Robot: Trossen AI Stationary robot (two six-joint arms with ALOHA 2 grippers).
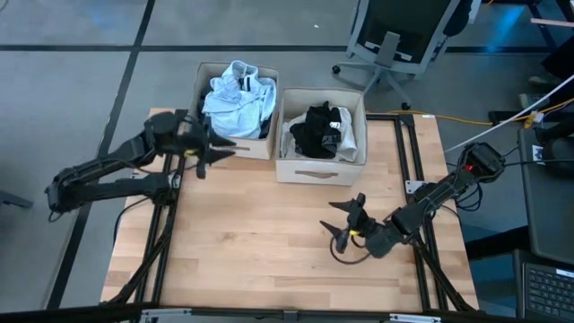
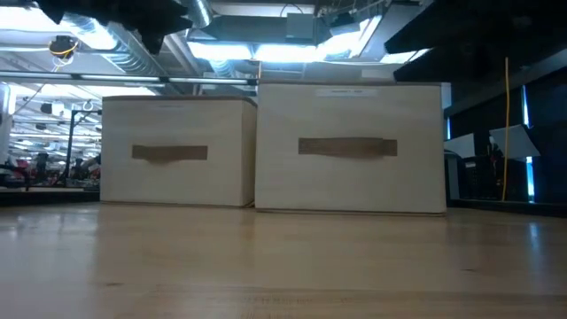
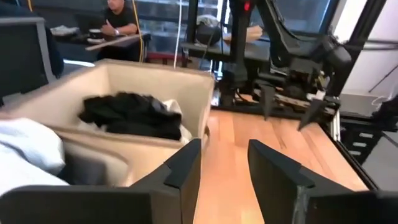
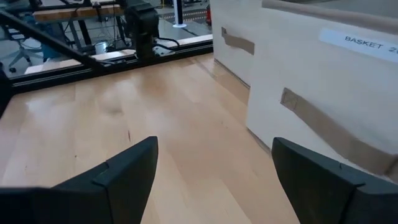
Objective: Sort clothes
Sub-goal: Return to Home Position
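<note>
Two beige fabric boxes stand side by side at the table's far edge. The left box [image 1: 235, 112] holds pale blue-grey and white clothes [image 1: 238, 99]. The right box [image 1: 321, 135] holds black clothes [image 1: 316, 127] on white ones. My left gripper [image 1: 218, 150] is open and empty at the left box's near rim; its wrist view shows the black clothes [image 3: 134, 115] beyond. My right gripper [image 1: 343, 222] is open and empty well over the table, near the right side.
Bare wooden tabletop [image 1: 269, 233] lies between the boxes and the near edge. The low view shows both boxes' front walls with strap handles [image 2: 347, 147]. People sit at desks in the room behind [image 3: 121, 18].
</note>
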